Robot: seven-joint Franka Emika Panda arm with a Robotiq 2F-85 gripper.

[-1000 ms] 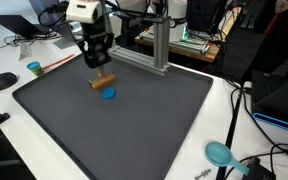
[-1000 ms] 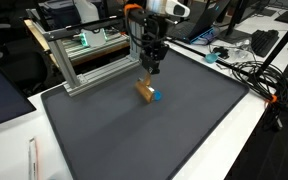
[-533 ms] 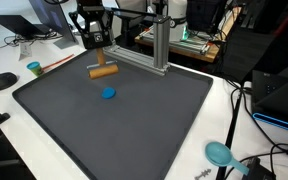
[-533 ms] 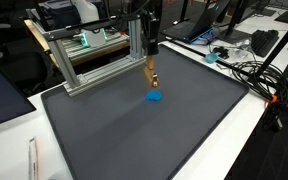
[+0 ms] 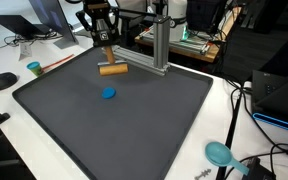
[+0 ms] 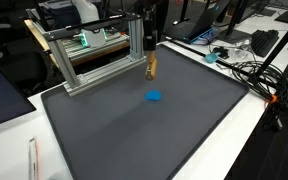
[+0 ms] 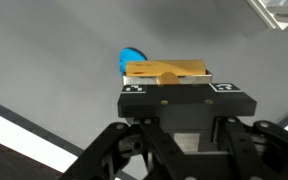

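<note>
My gripper (image 5: 108,56) is shut on a light wooden T-shaped piece (image 5: 112,69) and holds it in the air above the far part of the dark grey mat (image 5: 134,130). In both exterior views the piece (image 6: 152,68) hangs below the fingers (image 6: 150,55), close to the aluminium frame. A small blue disc (image 5: 108,94) lies flat on the mat below and in front of it, apart from the gripper. In the wrist view the wooden piece (image 7: 166,71) shows just beyond the black gripper body, with the blue disc (image 7: 130,57) partly hidden behind it.
An aluminium frame (image 5: 156,48) (image 6: 89,55) stands along the mat's far edge. A teal cup (image 5: 34,68), a black mouse (image 5: 2,81) and an orange stick lie on the white table. A teal tool (image 5: 219,153) and cables (image 6: 256,75) lie off the mat.
The gripper has lifted the wooden piece off the mat from beside the blue disc and carried it up towards the aluminium frame. The blue disc stayed in place.
</note>
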